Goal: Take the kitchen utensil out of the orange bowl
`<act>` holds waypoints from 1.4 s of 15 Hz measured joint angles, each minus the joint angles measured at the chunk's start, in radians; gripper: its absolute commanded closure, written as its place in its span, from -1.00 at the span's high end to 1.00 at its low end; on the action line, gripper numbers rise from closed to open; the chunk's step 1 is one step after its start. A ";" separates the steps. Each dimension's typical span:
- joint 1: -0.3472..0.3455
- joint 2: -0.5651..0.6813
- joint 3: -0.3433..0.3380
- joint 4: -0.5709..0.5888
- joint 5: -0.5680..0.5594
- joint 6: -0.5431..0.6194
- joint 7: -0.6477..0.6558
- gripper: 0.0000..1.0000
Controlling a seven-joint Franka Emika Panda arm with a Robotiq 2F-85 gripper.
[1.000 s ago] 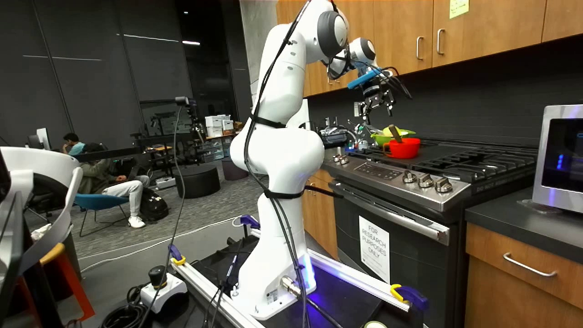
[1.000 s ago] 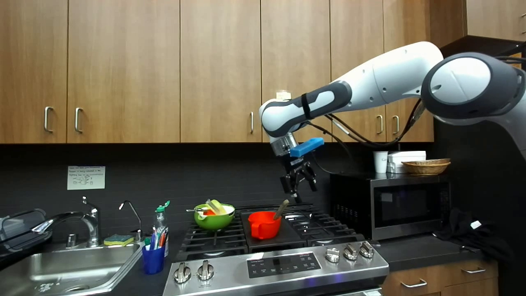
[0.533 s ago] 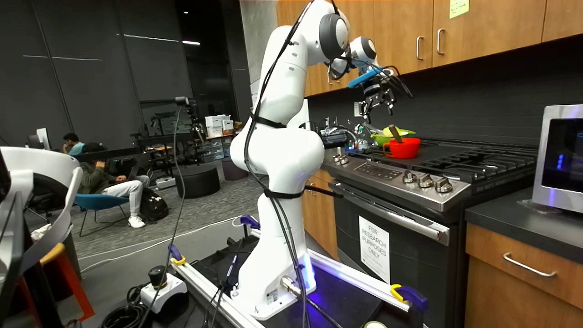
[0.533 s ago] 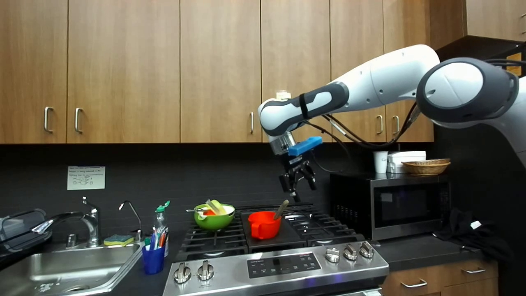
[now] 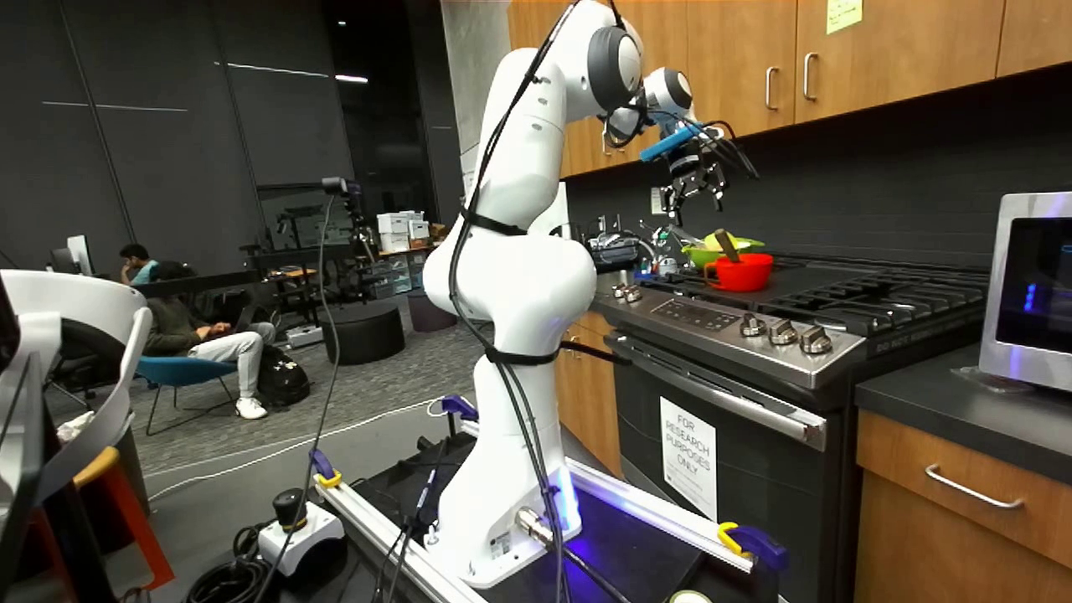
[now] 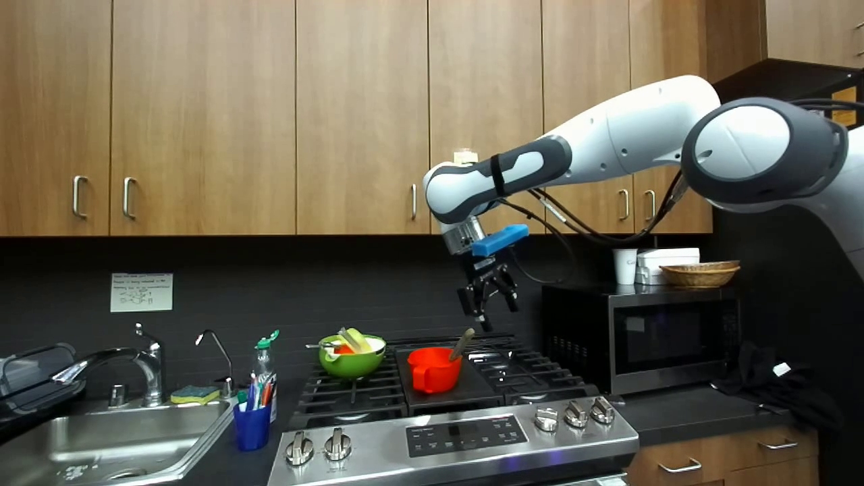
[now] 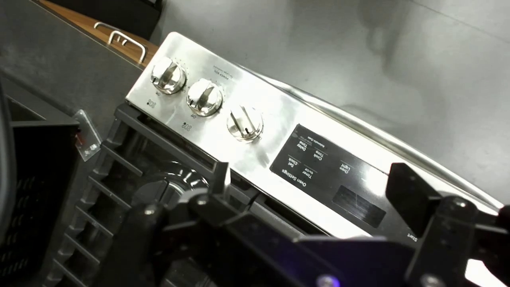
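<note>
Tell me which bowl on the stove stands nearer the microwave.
The orange bowl, with the brownish utensil leaning out; the green bowl stands farther away, toward the sink.

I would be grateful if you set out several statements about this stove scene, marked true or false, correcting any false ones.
1. The orange bowl holds a utensil. True.
2. The gripper hangs above the stove. True.
3. The orange bowl sits in the sink. False: it sits on the stove.
4. The gripper is shut on the utensil. False: it is open, apart from the utensil.
5. The green bowl also rests on the stove. True.
6. The green bowl is empty. False: it holds a yellow item.
</note>
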 measured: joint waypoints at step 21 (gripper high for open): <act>0.070 0.161 -0.087 0.066 -0.159 0.171 0.202 1.00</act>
